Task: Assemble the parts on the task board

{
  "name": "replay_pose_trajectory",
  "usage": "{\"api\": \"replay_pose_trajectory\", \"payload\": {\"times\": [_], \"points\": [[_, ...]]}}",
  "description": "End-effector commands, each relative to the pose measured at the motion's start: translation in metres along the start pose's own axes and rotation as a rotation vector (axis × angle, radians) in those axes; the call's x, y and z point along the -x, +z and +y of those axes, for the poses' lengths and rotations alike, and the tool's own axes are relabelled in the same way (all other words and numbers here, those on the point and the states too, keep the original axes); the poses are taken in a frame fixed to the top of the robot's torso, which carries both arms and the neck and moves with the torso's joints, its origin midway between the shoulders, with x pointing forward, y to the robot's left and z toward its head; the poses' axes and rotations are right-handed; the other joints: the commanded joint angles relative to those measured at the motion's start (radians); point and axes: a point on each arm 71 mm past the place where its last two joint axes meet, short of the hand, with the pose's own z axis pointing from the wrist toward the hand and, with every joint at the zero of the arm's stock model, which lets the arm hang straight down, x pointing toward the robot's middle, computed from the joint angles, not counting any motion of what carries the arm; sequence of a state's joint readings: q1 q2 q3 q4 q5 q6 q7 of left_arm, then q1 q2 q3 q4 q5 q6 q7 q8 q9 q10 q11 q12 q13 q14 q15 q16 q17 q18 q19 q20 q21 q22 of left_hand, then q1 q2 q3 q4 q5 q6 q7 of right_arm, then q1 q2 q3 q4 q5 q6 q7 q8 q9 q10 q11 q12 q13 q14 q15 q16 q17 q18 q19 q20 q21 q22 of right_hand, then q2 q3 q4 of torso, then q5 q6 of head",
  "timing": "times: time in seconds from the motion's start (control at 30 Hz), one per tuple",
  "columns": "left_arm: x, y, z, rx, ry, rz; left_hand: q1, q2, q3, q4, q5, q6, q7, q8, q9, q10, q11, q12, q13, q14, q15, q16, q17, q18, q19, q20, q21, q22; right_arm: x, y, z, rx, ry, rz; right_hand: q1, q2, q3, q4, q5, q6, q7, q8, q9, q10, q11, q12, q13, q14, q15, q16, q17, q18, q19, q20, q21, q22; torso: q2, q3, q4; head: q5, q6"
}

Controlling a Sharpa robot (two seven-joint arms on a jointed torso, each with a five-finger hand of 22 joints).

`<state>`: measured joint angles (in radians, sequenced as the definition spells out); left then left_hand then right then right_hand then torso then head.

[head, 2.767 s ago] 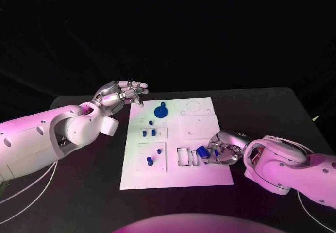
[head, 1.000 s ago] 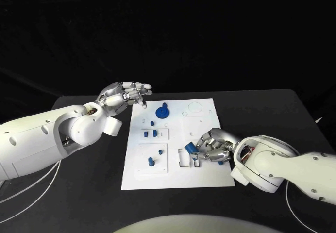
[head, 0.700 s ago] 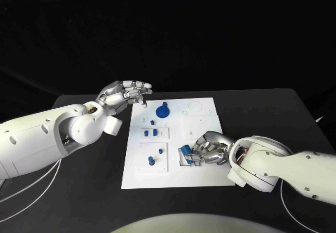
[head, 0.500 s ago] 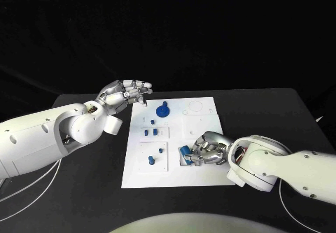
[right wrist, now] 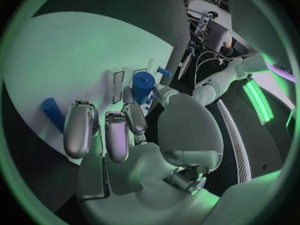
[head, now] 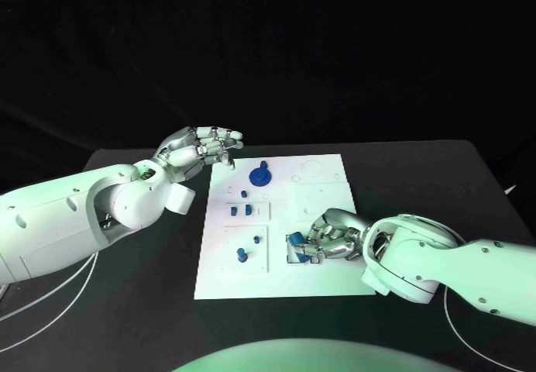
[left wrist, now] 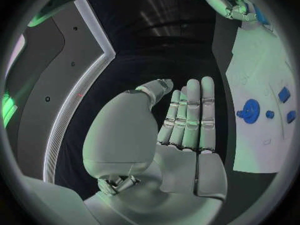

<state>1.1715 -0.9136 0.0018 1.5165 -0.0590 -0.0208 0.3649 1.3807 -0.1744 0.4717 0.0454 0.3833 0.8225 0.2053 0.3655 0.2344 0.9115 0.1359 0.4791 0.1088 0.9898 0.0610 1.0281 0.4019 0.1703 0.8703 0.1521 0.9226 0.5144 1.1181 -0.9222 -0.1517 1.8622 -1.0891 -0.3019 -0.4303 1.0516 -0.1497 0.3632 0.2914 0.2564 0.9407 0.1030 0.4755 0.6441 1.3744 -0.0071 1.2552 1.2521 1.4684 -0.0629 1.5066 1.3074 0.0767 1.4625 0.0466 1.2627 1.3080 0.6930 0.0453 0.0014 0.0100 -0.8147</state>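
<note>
The white task board lies in the middle of the black table. My right hand is low over the board's near middle and pinches a blue cylinder part between thumb and a finger. That held blue part hangs right at the narrow rectangular slots. A second blue cylinder lies loose on the board beyond the fingers. My left hand is raised off the board's far left corner, fingers stretched out, palm bare.
A round blue knobbed piece stands at the board's far side. Two small blue parts stand in a square plate, two more in the plate nearer me. Bare black table surrounds the board.
My right hand has carried the blue part leftward across the board to the slots. The left hand has stayed in place.
</note>
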Motion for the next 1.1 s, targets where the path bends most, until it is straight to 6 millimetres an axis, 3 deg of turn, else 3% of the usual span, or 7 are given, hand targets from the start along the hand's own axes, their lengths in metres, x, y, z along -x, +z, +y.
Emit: {"api": "replay_pose_trajectory", "payload": {"times": [0.03, 0.2, 0.3, 0.37, 0.67, 0.87, 1.1], "points": [[-0.003, 0.0, -0.001, -0.006, -0.008, 0.02, 0.0, 0.008, 0.002, -0.005, 0.002, 0.006, -0.002, 0.002, 0.001, 0.0, 0.002, -0.005, -0.002, -0.002, 0.002, -0.003, -0.001, 0.014, 0.003, 0.003, -0.004, -0.001, 0.0, 0.002, 0.0, -0.003, -0.044, -0.016, -0.027, -0.002, -0.024, 0.0, -0.02, 0.035, -0.037, -0.001, -0.001, 0.008, 0.0, 0.002, 0.002, 0.068, -0.007, 0.004, 0.076, -0.013, -0.003, -0.007, -0.005, 0.143, 0.0, 0.0005, 0.0, 0.001, 0.0], [-0.002, 0.0, -0.001, -0.005, -0.007, 0.019, 0.0, 0.008, 0.002, -0.005, 0.002, 0.004, -0.002, 0.001, 0.001, 0.0, 0.003, -0.005, -0.002, -0.002, 0.002, -0.003, -0.001, 0.014, 0.003, 0.003, -0.004, -0.001, -0.001, 0.003, 0.0, -0.002, -0.053, -0.017, -0.066, -0.01, -0.097, 0.001, -0.134, 0.033, -0.039, 0.004, 0.005, 0.008, -0.002, -0.004, 0.006, 0.068, -0.009, 0.003, 0.075, -0.013, -0.003, -0.009, -0.012, 0.144, 0.0, 0.0004, -0.0006, 0.003, 0.001], [-0.002, 0.0, -0.001, -0.005, -0.007, 0.018, 0.0, 0.008, 0.002, -0.006, 0.002, 0.002, -0.001, 0.0, 0.0, 0.0, 0.003, -0.005, -0.002, -0.002, 0.002, -0.004, -0.002, 0.014, 0.004, 0.003, -0.004, -0.001, -0.001, 0.003, 0.0, 0.002, -0.055, -0.018, -0.078, -0.003, -0.139, 0.001, -0.188, 0.03, -0.04, 0.007, 0.009, 0.007, -0.001, -0.009, 0.007, 0.067, -0.009, 0.002, 0.073, -0.013, -0.003, -0.009, -0.015, 0.145, -0.001, -0.0001, -0.0008, 0.003, 0.001], [-0.002, 0.0, -0.001, -0.005, -0.007, 0.018, 0.0, 0.008, 0.002, -0.006, 0.002, 0.002, -0.001, 0.0, 0.0, 0.0, 0.003, -0.005, -0.002, -0.002, 0.002, -0.004, -0.002, 0.014, 0.004, 0.003, -0.004, -0.001, -0.001, 0.004, 0.0, 0.004, -0.054, -0.02, -0.084, -0.001, -0.156, 0.002, -0.2, 0.029, -0.039, 0.008, 0.01, 0.007, -0.001, -0.01, 0.008, 0.067, -0.009, 0.002, 0.073, -0.013, -0.003, -0.009, -0.016, 0.145, 0.0, -0.0002, -0.0006, 0.003, 0.001], [-0.002, 0.0, -0.001, -0.004, -0.007, 0.018, 0.0, 0.008, 0.002, -0.006, 0.002, 0.002, -0.001, 0.0, 0.0, 0.0, 0.003, -0.005, -0.002, -0.002, 0.002, -0.004, -0.002, 0.014, 0.004, 0.003, -0.004, -0.001, 0.0, 0.003, 0.002, 0.025, -0.061, -0.049, -0.101, 0.011, -0.195, 0.002, -0.203, 0.027, -0.039, 0.01, 0.012, 0.006, -0.001, -0.013, 0.009, 0.068, -0.008, 0.003, 0.076, -0.013, -0.002, -0.008, -0.016, 0.147, -0.001, 0.0001, -0.0003, 0.002, 0.002], [-0.001, -0.001, -0.001, -0.003, -0.006, 0.017, 0.0, 0.008, 0.002, -0.006, 0.002, 0.002, -0.001, 0.0, 0.0, 0.0, 0.003, -0.005, -0.002, -0.002, 0.002, -0.004, -0.002, 0.014, 0.004, 0.003, -0.004, -0.001, 0.001, -0.003, 0.005, 0.074, -0.07, -0.072, 0.013, 0.028, -0.218, -0.006, -0.141, 0.036, -0.045, 0.024, 0.019, 0.034, -0.007, 0.026, 0.05, 0.072, -0.013, 0.01, 0.097, -0.015, 0.004, -0.012, -0.006, 0.154, -0.001, 0.0008, 0.0001, 0.001, 0.001], [0.0, -0.001, -0.001, 0.0, -0.006, 0.015, 0.0, 0.008, 0.002, -0.006, 0.002, 0.002, -0.001, 0.0, 0.0, 0.0, 0.003, -0.005, -0.002, -0.002, 0.002, -0.004, -0.002, 0.014, 0.004, 0.003, -0.004, -0.001, 0.0, -0.01, 0.008, 0.115, -0.084, -0.072, 0.071, 0.025, -0.228, -0.008, -0.142, 0.047, -0.052, 0.041, 0.025, 0.059, -0.013, 0.065, 0.088, 0.075, -0.017, 0.017, 0.117, -0.018, 0.01, -0.015, 0.007, 0.162, -0.001, 0.0006, -0.0007, 0.004, -0.001]]}}
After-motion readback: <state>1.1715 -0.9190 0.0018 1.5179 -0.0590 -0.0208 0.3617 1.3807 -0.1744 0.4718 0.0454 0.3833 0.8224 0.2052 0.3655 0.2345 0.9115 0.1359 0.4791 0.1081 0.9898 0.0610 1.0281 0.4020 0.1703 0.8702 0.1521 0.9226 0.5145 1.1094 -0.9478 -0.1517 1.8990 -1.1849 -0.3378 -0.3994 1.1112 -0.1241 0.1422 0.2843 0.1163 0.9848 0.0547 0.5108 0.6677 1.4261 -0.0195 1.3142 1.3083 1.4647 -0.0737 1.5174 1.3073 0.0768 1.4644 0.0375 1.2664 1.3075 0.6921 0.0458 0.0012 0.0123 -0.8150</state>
